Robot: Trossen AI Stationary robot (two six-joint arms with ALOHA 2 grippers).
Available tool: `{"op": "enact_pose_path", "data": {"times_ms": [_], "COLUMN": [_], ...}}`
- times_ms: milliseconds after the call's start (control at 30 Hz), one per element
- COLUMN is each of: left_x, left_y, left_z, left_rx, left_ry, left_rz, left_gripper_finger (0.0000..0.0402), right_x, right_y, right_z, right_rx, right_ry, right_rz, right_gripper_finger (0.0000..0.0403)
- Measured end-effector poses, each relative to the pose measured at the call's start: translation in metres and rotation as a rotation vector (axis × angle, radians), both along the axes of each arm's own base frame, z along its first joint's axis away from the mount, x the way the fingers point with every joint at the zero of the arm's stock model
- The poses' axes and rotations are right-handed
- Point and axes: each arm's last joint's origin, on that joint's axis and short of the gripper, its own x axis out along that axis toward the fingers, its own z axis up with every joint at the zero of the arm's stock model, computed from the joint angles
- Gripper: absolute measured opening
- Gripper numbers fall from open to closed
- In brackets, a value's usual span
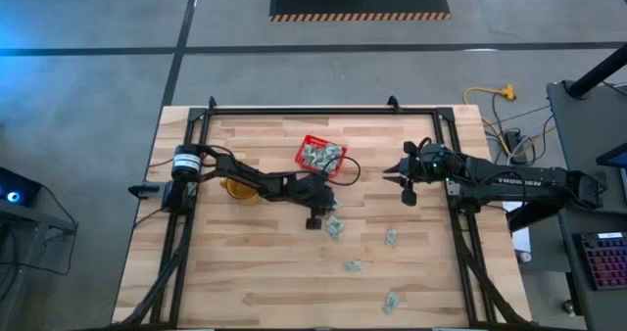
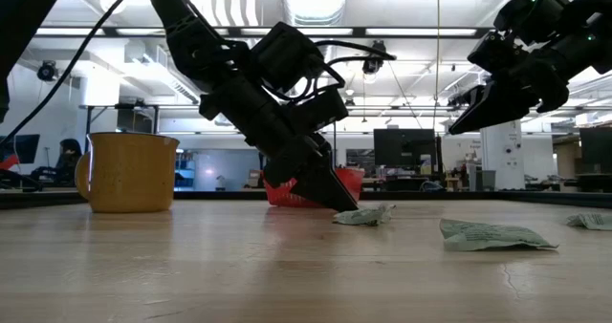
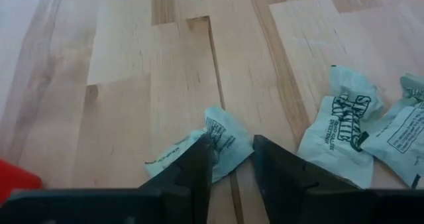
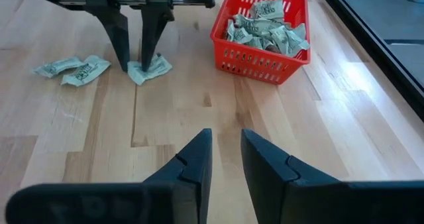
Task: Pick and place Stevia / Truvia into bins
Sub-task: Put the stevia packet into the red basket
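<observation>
Left tool (image 3: 228, 159) narrow astride sachet (image 3: 222, 136) mid-surface | I pinch low, lift straight | right tool (image 4: 225, 159) narrow, empty, waiting near basket (image 4: 262, 55)

sachets (image 1: 322, 154) in basket (image 1: 305, 145), mug (image 1: 238, 189) left

overhead, table-level, two wrist views; all share red basket (image 1: 321, 155)

Left arm stretched from table's left edge toward centre, wrist pitched down, left gripper (image 3: 228, 159) tips at the tabletop, fingers (image 3: 199, 161) slightly apart, straddling a sachet. Right arm reaches in from right edge, right gripper (image 4: 224, 159) raised above the table, pointing left, fingers (image 4: 262, 158) narrowly parted, nothing between them.
</observation>
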Motion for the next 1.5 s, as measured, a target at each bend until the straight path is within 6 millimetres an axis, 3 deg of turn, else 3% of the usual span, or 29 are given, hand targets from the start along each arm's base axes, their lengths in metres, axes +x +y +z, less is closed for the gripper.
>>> {"op": "enact_pose_path", "data": {"times_ms": [333, 633, 867, 1033, 1200, 1500], "left_x": [0.000, 0.002, -0.006, -0.012, -0.017, -0.028], "left_y": [-0.002, -0.007, 0.001, 0.008, 0.027, 0.059], "left_z": [0.002, 0.025, 0.063, 0.077, 0.073, 0.059], "left_rx": [0.042, 0.037, 0.237, 0.398, 0.570, 0.501], "left_ry": [-0.008, -0.085, -0.163, -0.168, -0.085, -0.018], "left_rz": [-0.031, -0.086, 0.116, 0.254, 0.373, 0.513], "left_gripper_finger": [0.0006, 0.0005, 0.0005, 0.0005, 0.0005, 0.0005], "right_x": [0.000, 0.000, 0.000, 0.000, 0.000, 0.000], "right_y": [0.000, 0.000, 0.000, 0.000, 0.000, 0.000], "right_z": [0.000, 0.000, 0.000, 0.000, -0.001, -0.001], "right_rx": [-0.001, -0.004, -0.010, -0.010, -0.006, -0.010], "right_ry": [0.000, 0.001, 0.002, 0.002, 0.004, 0.002], "right_rz": [0.001, 0.002, 0.005, 0.005, 0.003, 0.005], "right_gripper_finger": [0.0073, 0.0069, 0.0066, 0.0063, 0.0066, 0.0059]}}
